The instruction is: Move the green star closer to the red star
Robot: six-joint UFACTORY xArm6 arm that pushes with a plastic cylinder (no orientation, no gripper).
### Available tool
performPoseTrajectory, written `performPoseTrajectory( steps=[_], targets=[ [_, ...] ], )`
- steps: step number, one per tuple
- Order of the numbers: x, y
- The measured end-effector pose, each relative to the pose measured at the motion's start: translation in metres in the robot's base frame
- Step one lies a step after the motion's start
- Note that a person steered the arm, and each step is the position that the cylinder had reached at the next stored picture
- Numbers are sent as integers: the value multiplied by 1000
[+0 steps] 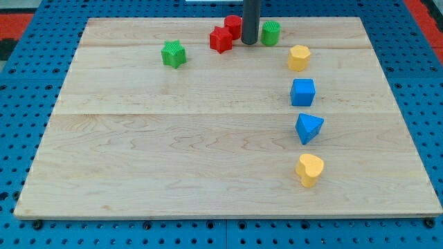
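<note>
The green star (174, 54) lies on the wooden board (173, 152) at the upper left of centre. The red star (221, 39) lies to its right, near the view's top, about a block's width away from it. My tip (250, 43) stands just right of the red star, between a red block (233, 26) of unclear shape behind it and a green round block (270, 32) on its right. The tip is well to the right of the green star and does not touch it.
Down the right side lie a yellow block (299, 58), a blue cube (302, 92), a blue triangular block (309, 128) and a yellow heart (309, 170). The board rests on a blue perforated table (21, 104).
</note>
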State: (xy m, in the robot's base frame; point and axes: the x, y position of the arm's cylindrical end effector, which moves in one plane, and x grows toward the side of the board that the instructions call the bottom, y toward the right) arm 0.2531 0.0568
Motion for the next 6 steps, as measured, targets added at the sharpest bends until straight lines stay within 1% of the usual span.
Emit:
performPoseTrajectory(
  steps=[1,2,3,4,5,6],
  targets=[
    [-23,51],
    [-3,35],
    [68,-30],
    [114,-125],
    [105,-244],
    [68,-258]
  ],
)
